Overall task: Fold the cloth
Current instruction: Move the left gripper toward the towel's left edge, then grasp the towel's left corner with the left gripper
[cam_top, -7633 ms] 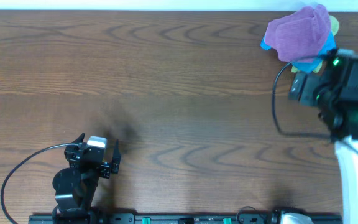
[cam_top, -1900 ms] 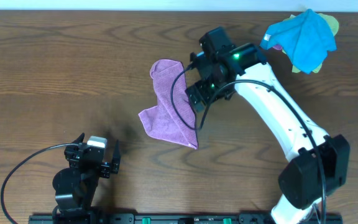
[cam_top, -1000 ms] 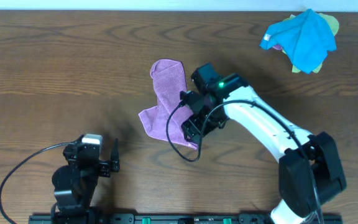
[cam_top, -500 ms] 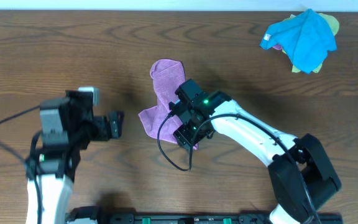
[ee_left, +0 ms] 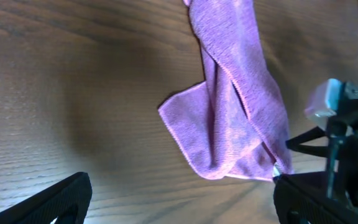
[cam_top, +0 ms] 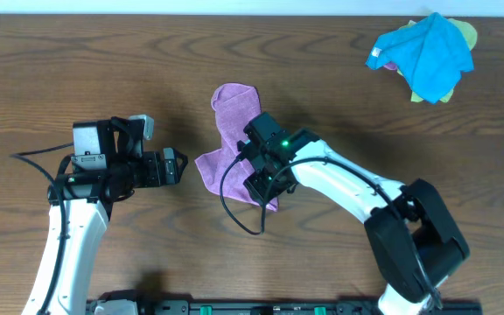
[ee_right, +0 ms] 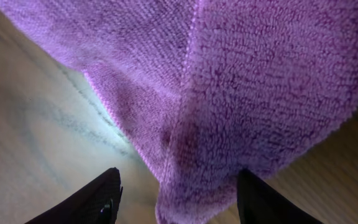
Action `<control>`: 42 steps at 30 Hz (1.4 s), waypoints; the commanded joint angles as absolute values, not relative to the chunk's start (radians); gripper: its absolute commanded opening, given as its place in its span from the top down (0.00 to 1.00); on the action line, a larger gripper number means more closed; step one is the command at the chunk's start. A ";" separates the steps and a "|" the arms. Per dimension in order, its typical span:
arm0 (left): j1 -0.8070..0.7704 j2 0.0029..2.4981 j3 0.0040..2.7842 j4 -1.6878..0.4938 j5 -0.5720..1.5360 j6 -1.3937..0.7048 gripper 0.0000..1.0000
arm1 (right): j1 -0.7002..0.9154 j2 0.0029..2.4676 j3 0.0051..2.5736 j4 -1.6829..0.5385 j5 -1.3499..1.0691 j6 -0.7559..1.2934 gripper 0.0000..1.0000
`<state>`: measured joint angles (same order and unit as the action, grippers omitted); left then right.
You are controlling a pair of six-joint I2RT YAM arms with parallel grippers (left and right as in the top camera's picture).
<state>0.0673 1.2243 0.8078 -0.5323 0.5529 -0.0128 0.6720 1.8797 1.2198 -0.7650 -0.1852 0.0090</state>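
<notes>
The cloth (cam_top: 233,140) lies near the middle of the table (cam_top: 77,70), bunched rather than flat: a narrow band runs up away from the arms and a wider flap spreads out at its lower left. The right gripper (cam_top: 263,182) is down over the cloth's lower right part. From its wrist view its fingers (ee_right: 89,199) are spread, with a thick, fuzzy fold of the cloth between them and bare table to the left; whether either pad touches the fabric cannot be told. The left gripper (cam_top: 171,168) sits just left of the cloth, apart from it and pointing toward it, with its fingers (ee_left: 61,199) wide apart and only table between them. A blue cloth (cam_top: 423,52) lies heaped on a yellow-green cloth (cam_top: 469,35) at the far right corner.
</notes>
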 commanded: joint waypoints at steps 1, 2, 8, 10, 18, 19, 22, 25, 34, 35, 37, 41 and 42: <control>0.065 1.225 0.823 -0.526 0.581 -0.027 0.05 | 0.682 1.898 1.214 -0.754 -0.179 0.030 0.40; 0.065 1.225 0.823 -0.525 0.581 -0.027 0.05 | 0.682 1.900 1.214 -0.751 -0.175 0.030 0.41; 0.065 1.225 0.823 -0.523 0.581 -0.027 0.05 | 0.682 1.908 1.214 -0.740 -0.118 0.033 0.50; 0.065 1.225 0.823 -0.523 0.581 -0.027 0.05 | 0.682 1.914 1.214 -0.732 -0.104 0.033 0.58; 0.065 1.225 0.823 -0.524 0.581 -0.050 0.05 | 0.680 1.916 1.214 -0.702 -0.074 0.056 0.99; 0.065 1.225 0.823 -0.523 0.581 -0.050 0.05 | 0.680 1.916 1.214 -0.703 -0.074 0.059 0.99; 0.065 1.225 0.823 -0.522 0.580 -0.062 0.05 | 0.679 1.909 1.216 -0.720 -0.058 0.106 0.99; 0.065 1.230 0.823 -0.517 0.573 -0.126 0.05 | 0.679 1.884 1.216 -0.744 -0.056 0.143 0.99; 0.059 1.357 0.823 -0.455 0.667 -0.280 0.05 | 0.654 1.744 1.216 -0.808 0.022 0.287 0.99; 0.055 1.376 0.823 -0.446 0.684 -0.292 0.05 | 0.648 1.732 1.216 -0.823 0.038 0.303 0.99; 0.040 1.421 0.823 -0.423 0.711 -0.316 0.05 | 0.641 1.717 1.216 -0.843 0.053 0.329 0.99; -0.001 1.497 0.823 -0.378 0.734 -0.352 0.05 | 0.633 1.711 1.215 -0.861 0.057 0.376 0.99; -0.014 1.515 0.823 -0.366 0.734 -0.361 0.05 | 0.633 1.711 1.215 -0.866 0.066 0.397 0.99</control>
